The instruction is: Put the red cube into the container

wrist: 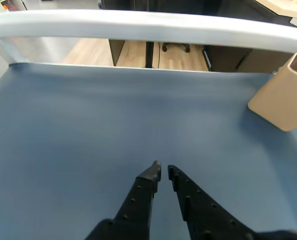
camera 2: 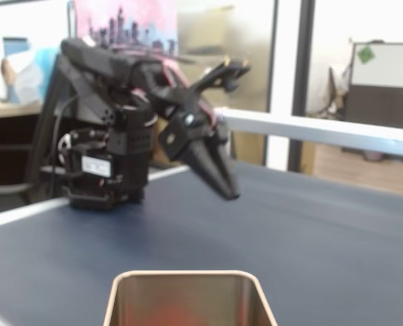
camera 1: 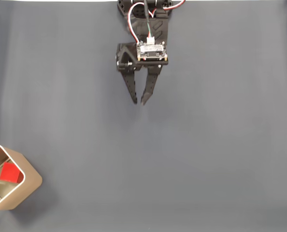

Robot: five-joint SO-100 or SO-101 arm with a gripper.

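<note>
Blue-grey cloth-like tabletop (camera 1: 206, 159), matte w/ faint creases, bare btwn the arm and the tin; nothing stands btwn them. In a fixed view from above, the container (camera 1: 25, 186) sits at the tabletop's bottom-left corner, partly cut off by the left edge of the pic. Square tin, gold-beige outside, rounded corners, pale rim, shiny brushed inside. The red cube (camera 1: 10, 172) lies inside it, on the tin's floor, sharp-edged, plain faces; a reddish reflection shows on the inner wall beside it.

The gripper (camera 1: 138, 101) hangs near the tabletop's top edge, about mid-width, well apart from the tin. Black plastic fingers, tapered w/ small holes along them; tips nearly together, only a thin slit btwn them, holding nothing. A small circuit board (camera 1: 150, 48) w/ red/white/black wires sits on the wrist.

Wrist view: gripper (wrist: 164, 172) low centre, tips a narrow gap apart, empty; container (wrist: 283, 95) at the far right, cut off by the pic edge, its inside barely seen. A pale metal rail (wrist: 148, 27) runs along the tabletop's far edge; wood floor and office chair base beyond.

In a fixed view at table level, the container (camera 2: 188, 299) is blurred in the foreground, bottom cut off; a vague red smear inside, cube not clearly made out. Gripper (camera 2: 230, 193) points down toward the tabletop, blurry.
</note>
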